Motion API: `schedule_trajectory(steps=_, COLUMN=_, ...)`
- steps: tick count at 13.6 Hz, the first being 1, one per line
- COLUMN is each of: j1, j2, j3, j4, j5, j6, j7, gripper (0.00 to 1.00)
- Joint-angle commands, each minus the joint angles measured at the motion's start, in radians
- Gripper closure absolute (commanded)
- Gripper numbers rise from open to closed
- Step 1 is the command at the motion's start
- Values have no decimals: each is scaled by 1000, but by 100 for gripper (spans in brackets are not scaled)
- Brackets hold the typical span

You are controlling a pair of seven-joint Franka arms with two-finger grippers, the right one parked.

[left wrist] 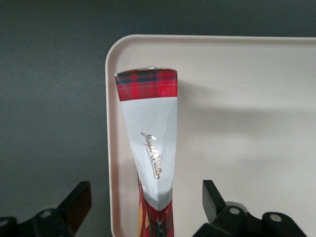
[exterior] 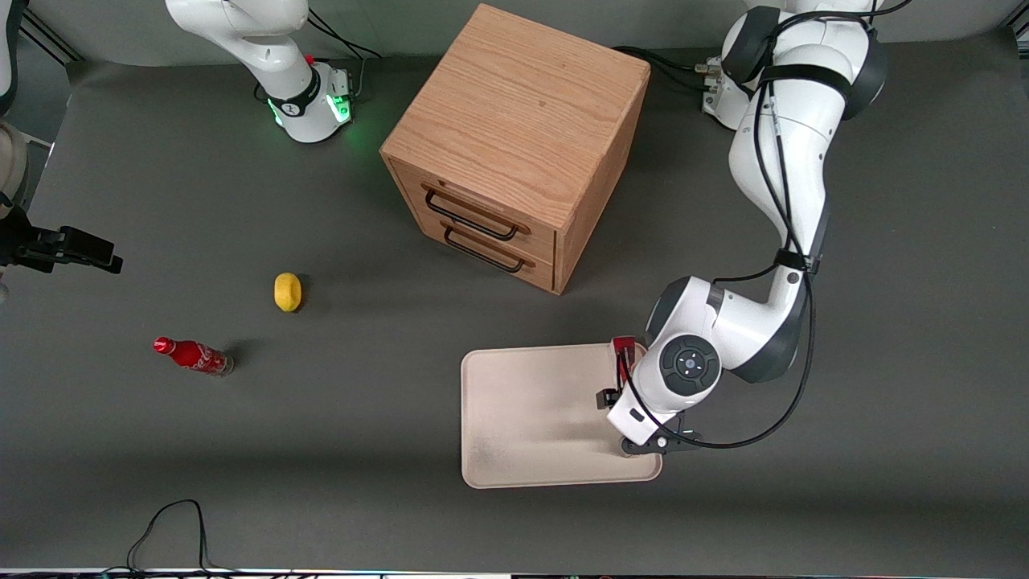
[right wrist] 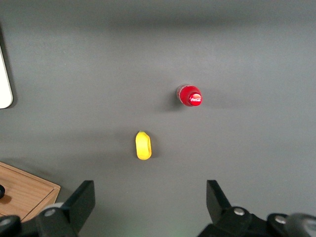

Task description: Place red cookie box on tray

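Wrist view — jaws apart around red cookie box [left wrist: 150, 148], lengthwise along tray [left wrist: 247, 123] edge; gripper [left wrist: 145, 212] above.

Red cookie box [left wrist: 150, 143]: red tartan band with dark green-blue crossing lines at one end, pale grey-white face with gold script lettering, more red plaid at the end nearest the gripper [left wrist: 145, 210], whose fingers are black and set wide apart
Tray [exterior: 530, 418]: cream-white, faint grey smudge
Table [exterior: 884, 362]: dark grey
Drawer cabinet [exterior: 514, 137]: light oak grain, black wire handles
Cola bottle [exterior: 193, 355]: red, white lettering
Lemon [exterior: 287, 291]: yellow
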Motion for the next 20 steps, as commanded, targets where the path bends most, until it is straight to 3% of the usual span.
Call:
schedule_trajectory(steps=1, j1=0, j2=-25, j3=13, j4=27, j5=24, j6=-83, j7=-1, gripper=0)
schedule_trajectory(steps=7, j1=144, j2=-209, j3=6, j4=-16, j5=18, j6=-298, j7=134, gripper=0)
schedule_trajectory(steps=14, j1=383, j2=-701, j3=2, j4=-591, j5=-25, j6=-168, j7=347, gripper=0)
schedule_trajectory(steps=20, j1=419, j2=-860, j3=11, j4=-591, j5=-22, j6=-430, j7=373, gripper=1)
